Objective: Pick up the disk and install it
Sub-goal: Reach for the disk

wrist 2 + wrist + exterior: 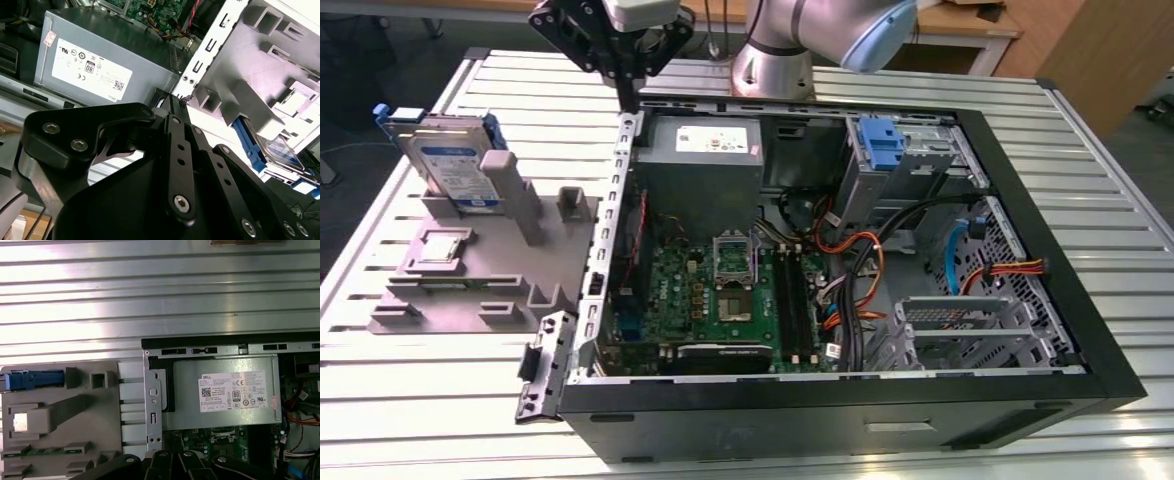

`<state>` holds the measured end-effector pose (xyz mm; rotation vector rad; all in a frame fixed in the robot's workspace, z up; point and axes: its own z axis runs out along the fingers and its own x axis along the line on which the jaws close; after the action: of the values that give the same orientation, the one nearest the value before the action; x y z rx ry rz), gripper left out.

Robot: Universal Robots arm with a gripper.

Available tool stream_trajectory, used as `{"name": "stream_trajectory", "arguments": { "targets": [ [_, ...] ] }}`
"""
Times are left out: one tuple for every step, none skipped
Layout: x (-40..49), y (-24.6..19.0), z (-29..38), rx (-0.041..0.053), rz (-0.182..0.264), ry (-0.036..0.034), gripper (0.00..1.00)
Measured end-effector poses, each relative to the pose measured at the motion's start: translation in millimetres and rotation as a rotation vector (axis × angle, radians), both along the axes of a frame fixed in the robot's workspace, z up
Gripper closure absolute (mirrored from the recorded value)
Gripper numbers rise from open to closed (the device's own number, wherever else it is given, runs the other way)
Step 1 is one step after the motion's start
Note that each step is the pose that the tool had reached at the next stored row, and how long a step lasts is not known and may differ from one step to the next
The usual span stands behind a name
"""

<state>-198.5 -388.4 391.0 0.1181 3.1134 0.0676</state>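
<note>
- The arm [817, 35] stands at the top of the exterior view. Its wrist is turned so that the pincer [630, 97] points straight down.
- The pincer hangs over a corner of the open computer case [854, 400], at the side wall facing the grey fixture [467, 270].
- The disk [454, 160] stands on edge in a slot of that fixture, on the surface [400, 410] at the exterior view's left. It is well apart from the pincer and nothing holds it. In the first wrist view we see it edge-on by its blue carrier [35, 380].
- The grey power-supply box [700, 150] sits inside the case, just beside the pincer's tips.
- A bare blue bracket [881, 150] sits in the drive bay, towards the exterior view's right. Orange and black cables [854, 270] run between the bay and the motherboard [720, 290].
- The pincer's fingers [172, 125] are drawn together with nothing between them. We cannot tell whether the tips touch the case wall.
</note>
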Motion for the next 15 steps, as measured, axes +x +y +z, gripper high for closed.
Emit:
{"name": "stream_trajectory", "arguments": {
  "targets": [
    [-0.6,0.1,-0.1,0.0001,0.000,-0.0001,0.90],
    [-1.2,0.1,-0.1,0.0001,0.000,-0.0001,0.90],
    [-1.7,0.2,-0.1,0.0000,0.000,0.0001,0.90],
    [-1.9,0.2,-0.2,0.0000,0.000,0.0001,0.90],
    [-1.9,0.2,-0.2,0.0000,0.000,0.0001,0.90],
    [-2.1,0.2,-0.2,0.0000,0.000,0.0000,0.90],
    [-2.2,0.2,-0.2,0.0000,0.000,0.0001,0.90],
    [-2.4,0.2,-0.2,0.0001,0.000,0.0000,0.90],
    [-2.5,0.2,-0.2,0.0000,0.000,0.0000,0.90],
    [-2.8,0.2,-0.2,0.0000,0.000,0.0000,0.90],
    [-3.1,0.2,-0.2,0.0000,0.000,0.0000,0.90],
    [-3.4,0.2,-0.2,0.0001,0.000,0.0000,0.90],
    [-3.9,0.1,-0.2,0.0000,0.000,0.0000,0.90],
    [-4.5,0.2,-0.2,0.0000,0.000,0.0001,0.90],
    [-5.2,0.2,-0.2,0.0000,0.000,0.0001,0.90]
  ]
}}
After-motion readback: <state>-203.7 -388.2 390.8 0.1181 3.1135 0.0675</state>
